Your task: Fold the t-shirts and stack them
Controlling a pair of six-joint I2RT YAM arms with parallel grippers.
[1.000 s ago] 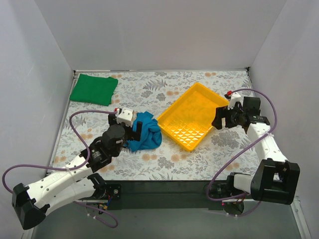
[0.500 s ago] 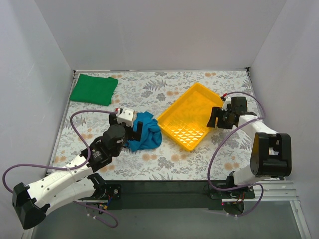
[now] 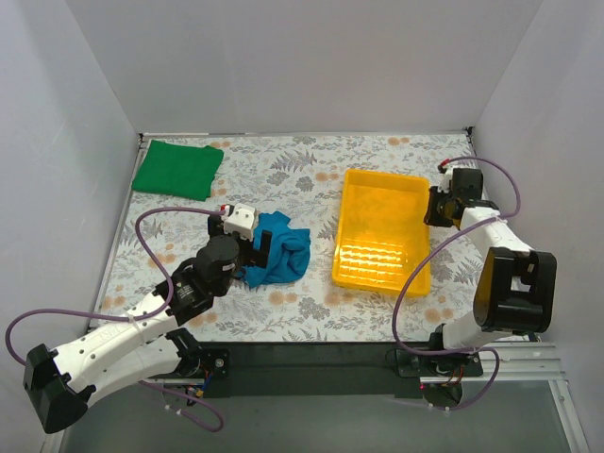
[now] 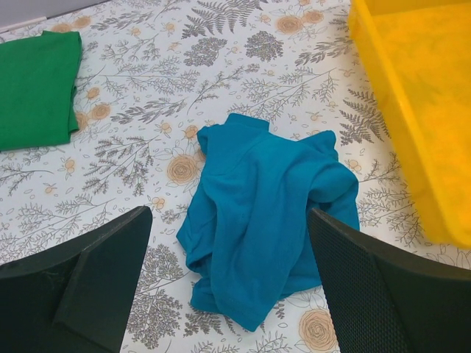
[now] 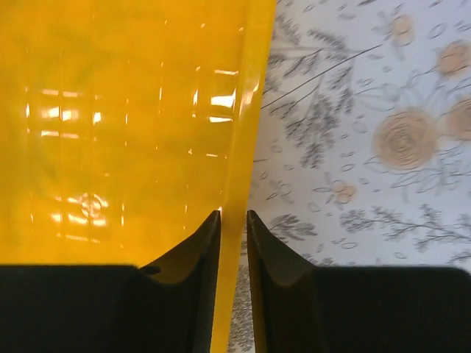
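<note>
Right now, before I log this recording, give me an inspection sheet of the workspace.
Surface: floral-patterned table, nothing spilled.
Job's things: green t-shirt folded at the far left corner; teal t-shirt crumpled near the middle.
Clutter: yellow tray, empty, right of the teal t-shirt.
Hands: left hand open above the teal t-shirt; right hand shut on the tray's right rim.
Cables: purple cables loop off both arms.
Surroundings: plain walls on three sides.
</note>
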